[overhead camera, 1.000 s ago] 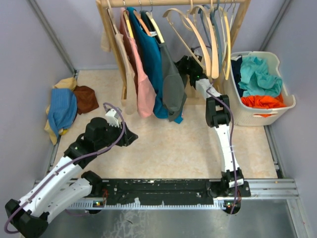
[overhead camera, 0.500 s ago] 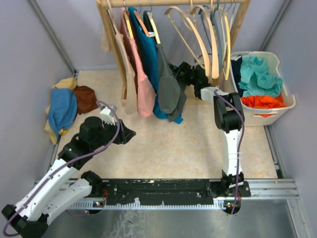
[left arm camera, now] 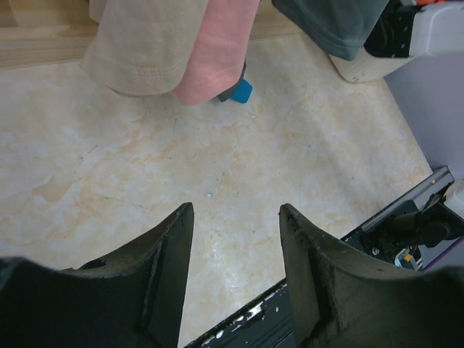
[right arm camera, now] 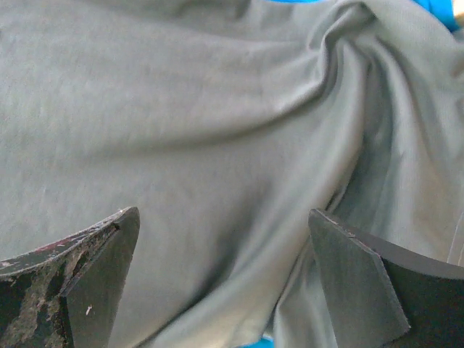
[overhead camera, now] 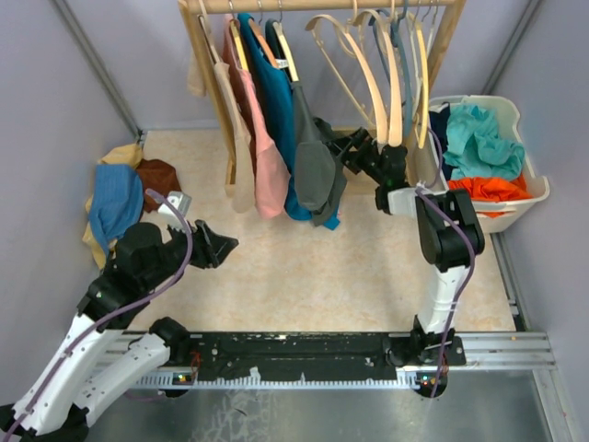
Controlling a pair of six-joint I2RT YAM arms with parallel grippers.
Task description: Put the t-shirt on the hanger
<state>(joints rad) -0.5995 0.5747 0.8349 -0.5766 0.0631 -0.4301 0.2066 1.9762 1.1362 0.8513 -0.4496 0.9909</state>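
One creased charcoal t-shirt, curved wooden hanger

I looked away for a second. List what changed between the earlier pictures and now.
The right gripper opened wide, releasing the t-shirt, which hangs from the rail; its elbow swung right. The left gripper drew back left. Basket and floor pile unchanged.

The t-shirt is matt cloth, the hanger smooth pale wood, the tabletop faintly glossy.
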